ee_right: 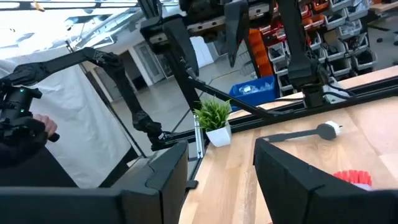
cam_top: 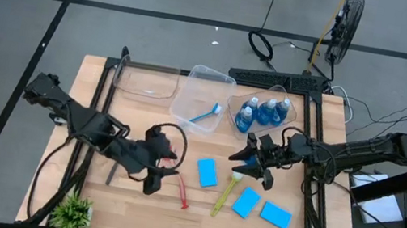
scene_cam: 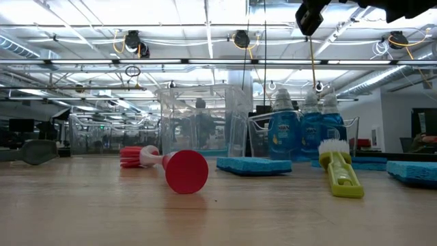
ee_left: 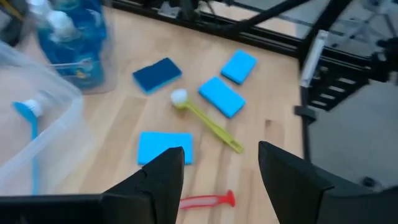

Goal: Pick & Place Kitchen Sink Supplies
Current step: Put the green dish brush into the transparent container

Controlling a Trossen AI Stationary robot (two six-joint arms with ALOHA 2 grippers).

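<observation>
Left gripper (cam_top: 165, 165) hovers, fingers parted, over slim red brush (cam_top: 182, 194).

Robotics lab (parts bins (ee_right: 323, 28), cabling)

Four clear bottles (cam_top: 263, 112) of blue liquid stand together in one of three clear plastic bins (cam_top: 200, 95). Beside that bin lie four flat blue sponges (cam_top: 207, 173) on the tabletop (cam_top: 138, 218). Four long-handled brushes show: one blue (cam_top: 206, 114), one red (cam_top: 180, 190), one yellow (cam_top: 225, 193), one grey (cam_top: 111, 173). One small green plant (cam_top: 73, 212) stands well apart from the bottles' bin.
</observation>
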